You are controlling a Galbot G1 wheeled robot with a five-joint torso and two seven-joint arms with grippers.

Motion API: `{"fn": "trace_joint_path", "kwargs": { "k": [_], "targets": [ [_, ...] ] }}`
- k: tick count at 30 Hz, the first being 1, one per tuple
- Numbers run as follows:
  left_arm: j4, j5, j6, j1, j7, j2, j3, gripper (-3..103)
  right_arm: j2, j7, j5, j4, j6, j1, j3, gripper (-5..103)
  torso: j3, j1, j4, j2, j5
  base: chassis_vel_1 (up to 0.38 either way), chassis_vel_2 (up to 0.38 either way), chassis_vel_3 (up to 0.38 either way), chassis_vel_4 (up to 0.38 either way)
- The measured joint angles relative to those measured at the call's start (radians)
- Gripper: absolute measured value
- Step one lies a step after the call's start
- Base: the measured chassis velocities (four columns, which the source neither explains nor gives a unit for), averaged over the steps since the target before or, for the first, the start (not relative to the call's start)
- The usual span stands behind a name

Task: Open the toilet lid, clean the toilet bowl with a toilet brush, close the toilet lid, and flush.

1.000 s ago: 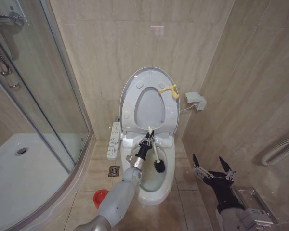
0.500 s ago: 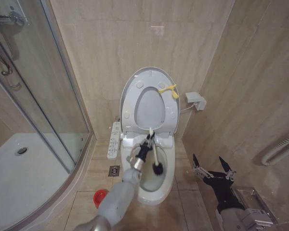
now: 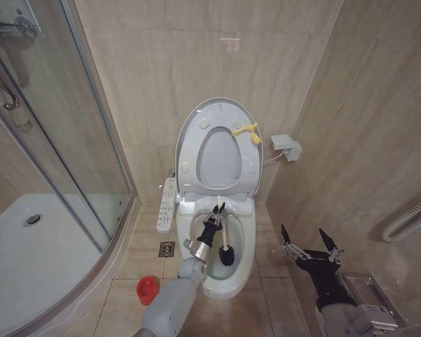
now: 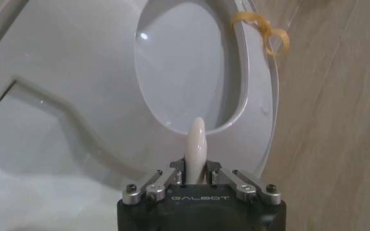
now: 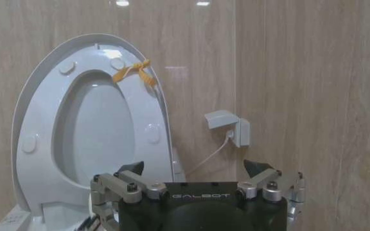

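The toilet lid (image 3: 209, 107) stands raised against the wall with the seat ring, its yellow loop tag (image 3: 247, 131) at the upper right. Below lies the open toilet bowl (image 3: 247, 235). My left gripper (image 3: 215, 216) hangs over the bowl, shut on the white handle of the toilet brush (image 3: 223, 232), whose dark bristle head (image 3: 226, 257) is down inside the basin. In the left wrist view the gripper (image 4: 195, 179) pinches the cream handle tip (image 4: 196, 142), with the lid (image 4: 178, 72) behind. My right gripper (image 3: 310, 246) waits open beside the toilet, facing the lid (image 5: 38, 91).
The red holder cup (image 3: 148, 287) stands on the floor left of the toilet, near a floor drain (image 3: 167, 248). A button panel (image 3: 167, 203) runs along the toilet's left side. The glass shower enclosure (image 3: 63, 154) and white tray (image 3: 28, 253) take the left. A wall box (image 3: 284, 147) hangs right.
My left gripper has drawn the brush a little toward the bowl's front and lower, so the bristle head sits deeper in the basin. The right arm has stayed still.
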Motion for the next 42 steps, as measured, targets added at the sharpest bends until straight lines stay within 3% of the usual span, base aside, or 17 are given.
{"fn": "trace_joint_path", "kwargs": {
  "k": [7,15,19,24,25,27,37,42],
  "targets": [
    [-0.004,-0.029,0.008,-0.062,-0.013,0.0,0.001,20,0.0,0.0,0.0,0.0,0.0,0.0,0.0,100,0.0,0.0,-0.0003,0.0,-0.0002,0.0,0.0,0.0,0.0],
    [0.017,-0.008,0.003,0.014,0.016,0.001,-0.009,20,0.0,0.0,0.0,0.0,0.0,0.0,0.0,100,0.0,0.0,0.0007,0.0,0.0001,0.0,0.0,0.0,0.0],
    [-0.03,-0.014,0.011,0.021,0.006,0.013,0.005,20,0.0,0.0,0.0,0.0,0.0,0.0,0.0,100,0.0,0.0,-0.0006,0.0,-0.0003,0.0,0.0,0.0,0.0],
    [-0.168,-0.08,0.045,0.013,-0.06,0.168,0.067,20,0.0,0.0,0.0,0.0,0.0,0.0,0.0,100,0.0,0.0,0.0001,0.0,-0.0001,0.0,0.0,0.0,0.0],
    [-0.168,-0.08,0.045,0.013,-0.06,0.168,0.067,20,0.0,0.0,0.0,0.0,0.0,0.0,0.0,100,0.0,0.0,0.0001,0.0,-0.0001,0.0,0.0,0.0,0.0],
    [-0.241,-0.097,0.056,0.062,-0.082,0.228,0.087,20,0.0,0.0,0.0,0.0,0.0,0.0,0.0,100,0.0,0.0,0.0006,0.0,-0.0001,0.0,0.0,0.0,0.0],
    [-0.421,-0.081,0.066,0.236,-0.103,0.321,0.071,20,0.0,0.0,0.0,0.0,0.0,0.0,0.0,100,0.0,0.0,-0.0001,0.0,-0.0002,0.0,0.0,0.0,0.0],
    [-0.533,-0.075,0.078,0.337,-0.114,0.357,0.013,20,0.0,0.0,0.0,0.0,0.0,0.0,0.0,100,0.0,0.0,-0.0001,0.0,-0.0001,0.0,0.0,0.0,0.0]
  ]
}}
